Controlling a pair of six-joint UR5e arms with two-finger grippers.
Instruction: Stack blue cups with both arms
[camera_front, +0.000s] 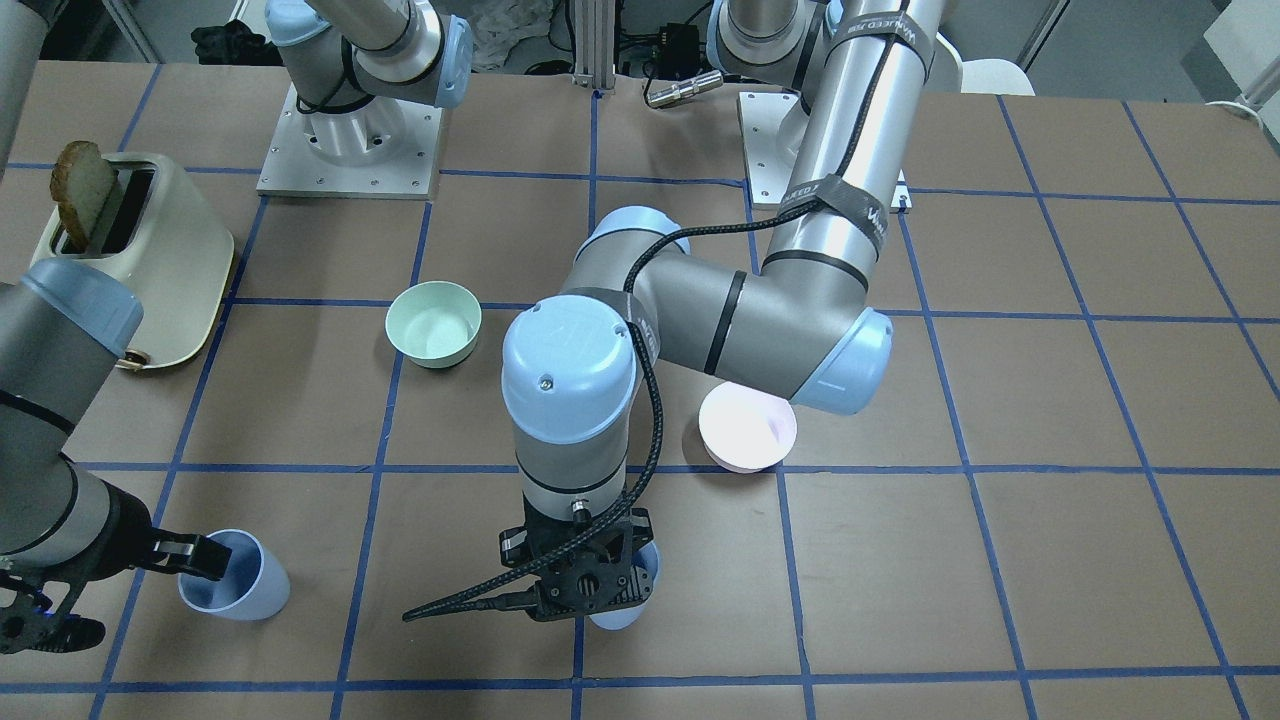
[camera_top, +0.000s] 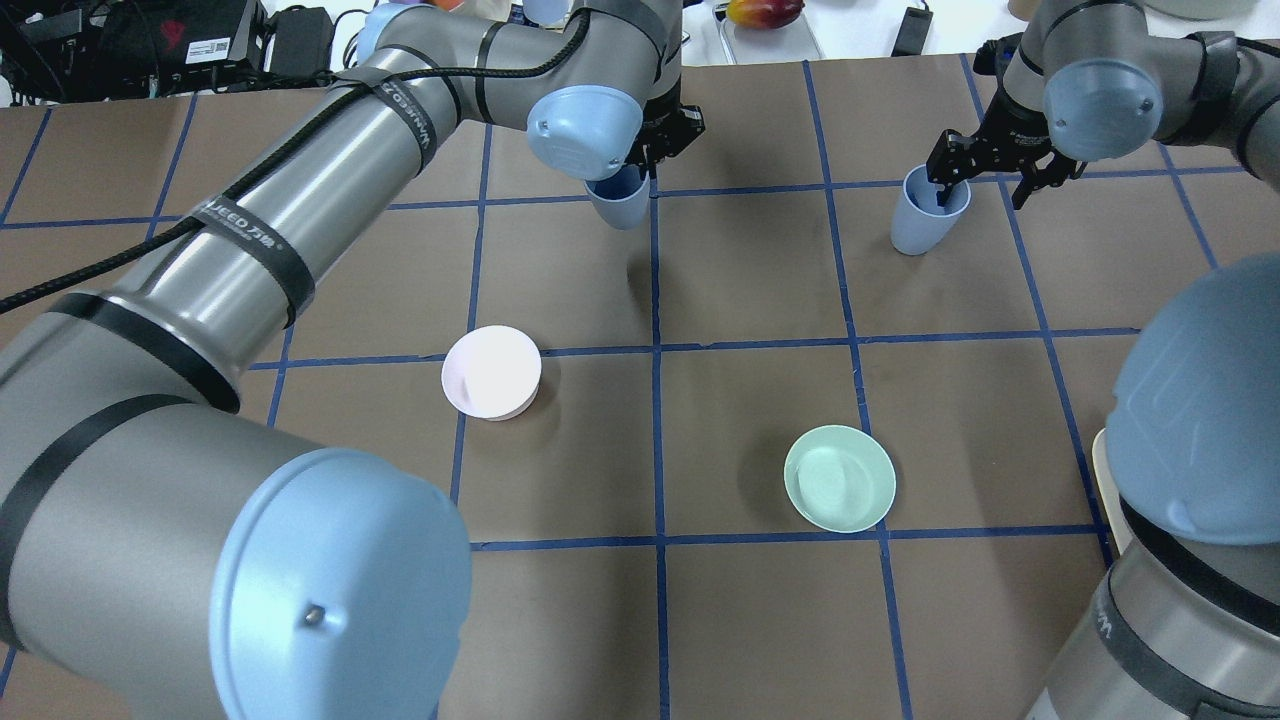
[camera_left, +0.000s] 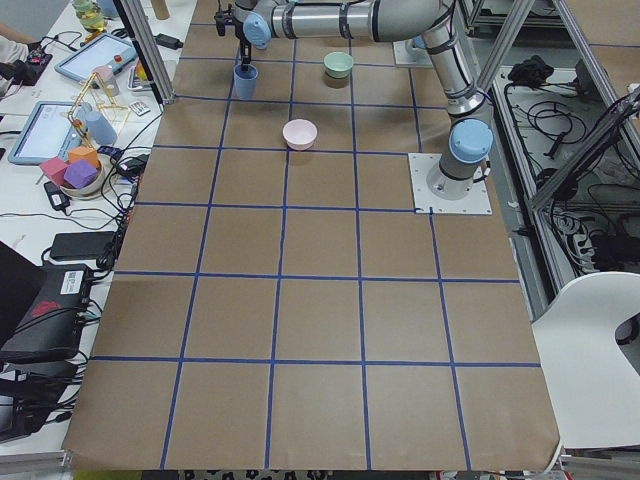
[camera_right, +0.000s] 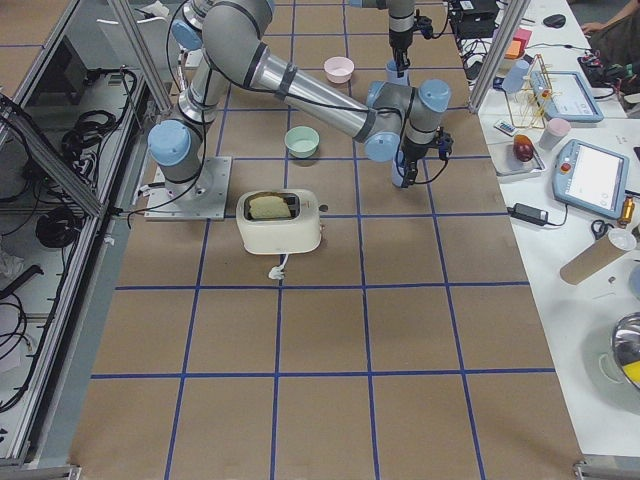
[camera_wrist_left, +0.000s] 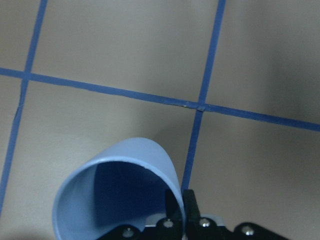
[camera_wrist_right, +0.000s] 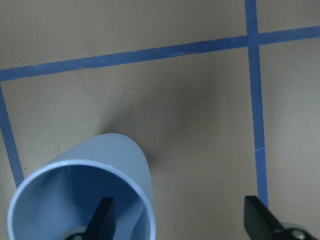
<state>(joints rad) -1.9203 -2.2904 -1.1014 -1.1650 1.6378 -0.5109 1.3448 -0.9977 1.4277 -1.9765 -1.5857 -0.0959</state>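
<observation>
Pale blue, the left cup (camera_top: 618, 205) and the right cup (camera_top: 925, 225) are pointing mouth-up, long axes vertical, well apart on the table's (camera_top: 760, 300) far side. You are seeing the left gripper (camera_wrist_left: 181, 212) pinching the left cup's rim, while the right gripper (camera_top: 985, 180) is straddling the right cup's wall with its jaws apart, one finger inside.

We see open brown paper tabletop (camera_top: 770, 270) between centre pale blue plastic cup (camera_top: 620, 205) and right-hand twin cup (camera_top: 920, 228); round pale pink bowl (camera_top: 492, 372) and mint green bowl (camera_top: 840, 478) sit off that lane.
</observation>
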